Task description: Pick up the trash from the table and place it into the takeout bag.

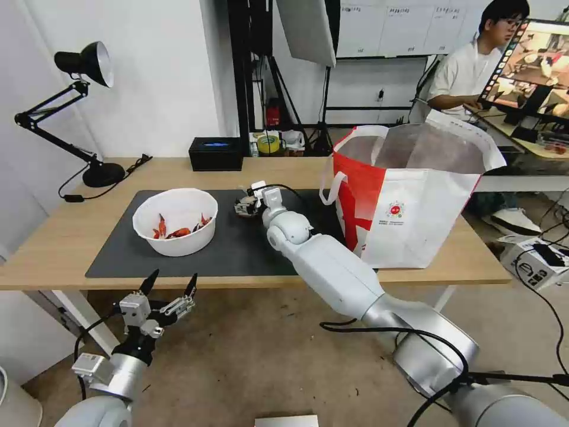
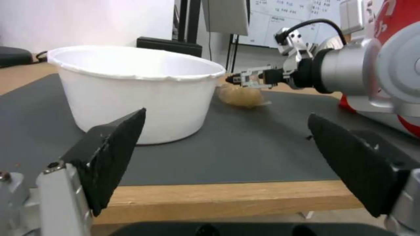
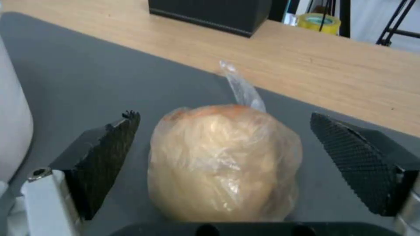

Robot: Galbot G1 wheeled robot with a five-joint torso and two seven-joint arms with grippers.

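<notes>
Right tool (image 3: 223,144) wide, straddling the bun (image 3: 223,164) (untouched) to grip it; left tool (image 1: 169,284) wide, idle above table height near the front edge.

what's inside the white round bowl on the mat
Red crayfish shells lie at the bottom of the white round bowl. In the left wrist view, the bowl's wall hides its contents.
</notes>
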